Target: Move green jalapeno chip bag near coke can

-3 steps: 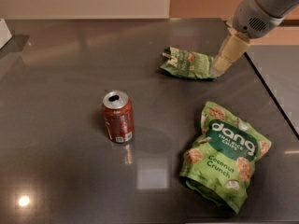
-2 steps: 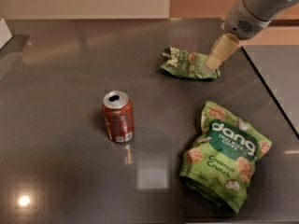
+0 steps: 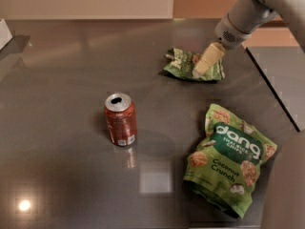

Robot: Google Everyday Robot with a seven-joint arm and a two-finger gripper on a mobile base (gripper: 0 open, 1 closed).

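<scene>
Small chip bag (image 3: 180,63) lies flat at far side of table (image 3: 71,80), well apart from coke can (image 3: 120,119). Hand (image 3: 200,69) slants down onto bag's right part, likely placed to grip it. Whether it grips: cannot tell. Large snack bag (image 3: 228,159) sits near right.

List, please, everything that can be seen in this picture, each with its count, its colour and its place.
green jalapeno chip bag: one, green, lying flat on the far right part of the table.
coke can: one, red with a silver top, upright near the middle, left of both bags.
dang Coconut Crunch bag: one, bright green, front right, larger than the other bag.
white object: one, white, far left edge, cut off by the frame.
table: one, dark grey and glossy, under all of these.
arm: one, grey, entering from the top right.
gripper: one, beige, over the right half of the green jalapeno chip bag.
</scene>
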